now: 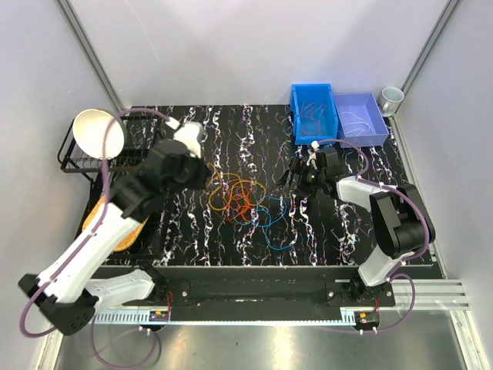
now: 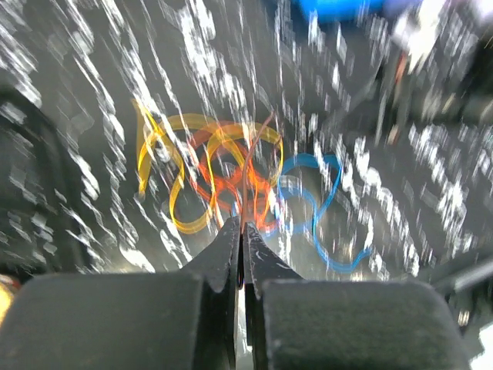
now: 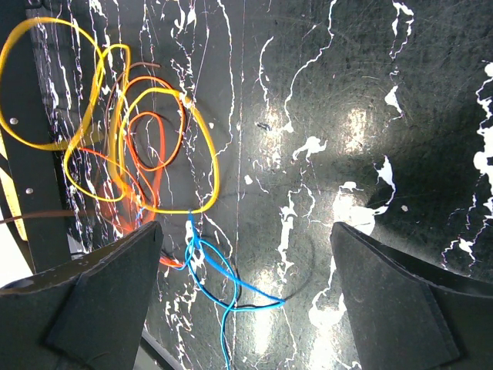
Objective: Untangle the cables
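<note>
Black marbled table, white-veined, carrying every item listed; your reference point is the blue bin at its far edge. Item one, the cables: a loose tangle lying flat on the table, nearer the arm bases than the blue bin and to its left. In it you have a yellow cable in wide loops on the side farthest from the bin, an orange-red cable coiled through the middle, and a blue cable trailing out on the side closest to the bin. Item two, a dark red cable: a hair-thin strand rising from the tangle into your left gripper. That gripper sits on the far side of the tangle from the blue bin, its jaws pressed together with the strand pinched between the tips; the left wrist view is motion-blurred, so you cannot read finer detail. Item three, your right gripper: between the blue bin and the tangle, just in front of the bin, jaws spread wide with nothing between them, the blue cable's end lying on the table under the gap. Item four, a lavender bin, just beside the blue bin on its right. Item five, a white cup, further right again. Item six, a white bowl propped in a black wire rack, well apart from the blue bin at the table's left edge.
</note>
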Controlling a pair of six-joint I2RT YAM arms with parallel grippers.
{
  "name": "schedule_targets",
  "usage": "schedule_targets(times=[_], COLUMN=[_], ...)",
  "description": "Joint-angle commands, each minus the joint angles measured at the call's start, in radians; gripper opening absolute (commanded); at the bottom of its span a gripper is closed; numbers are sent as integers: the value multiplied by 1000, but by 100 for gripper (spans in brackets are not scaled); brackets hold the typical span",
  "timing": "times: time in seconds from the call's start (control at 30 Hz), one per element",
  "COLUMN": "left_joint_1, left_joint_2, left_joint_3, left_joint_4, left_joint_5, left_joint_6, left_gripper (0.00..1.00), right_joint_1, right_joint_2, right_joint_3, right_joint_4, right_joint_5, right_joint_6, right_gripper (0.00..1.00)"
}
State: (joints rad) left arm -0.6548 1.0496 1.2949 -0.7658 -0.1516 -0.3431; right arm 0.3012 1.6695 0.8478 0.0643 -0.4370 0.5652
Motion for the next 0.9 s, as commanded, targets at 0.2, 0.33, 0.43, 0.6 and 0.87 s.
schedule_targets(times=[0.2, 0.33, 0.43, 0.6, 0.87], left_joint_1=[1, 1, 0, 1, 0], left_joint_2=[26, 35, 38, 41, 33], left_joint_3=[-49, -25, -22, -16, -19], left_joint_4=[112, 100, 100, 100, 99], left_joint_5=[104, 87, 86, 83, 80], left_joint_6=[-31, -28, -30, -28, -16], left_gripper=[0, 0, 0, 0, 0], right_joint_1=[12, 54, 99, 184, 213], right_joint_2=[-108, -178, -208, -188, 13], right_joint_3=[-58, -127, -127, -58, 106], right_joint_4=[152, 258, 261, 239, 204], right_joint_5=[-138, -161, -122, -51, -34], right_joint_6=[-34, -25, -60, -148, -149], right_gripper=[96, 97, 97, 96, 82])
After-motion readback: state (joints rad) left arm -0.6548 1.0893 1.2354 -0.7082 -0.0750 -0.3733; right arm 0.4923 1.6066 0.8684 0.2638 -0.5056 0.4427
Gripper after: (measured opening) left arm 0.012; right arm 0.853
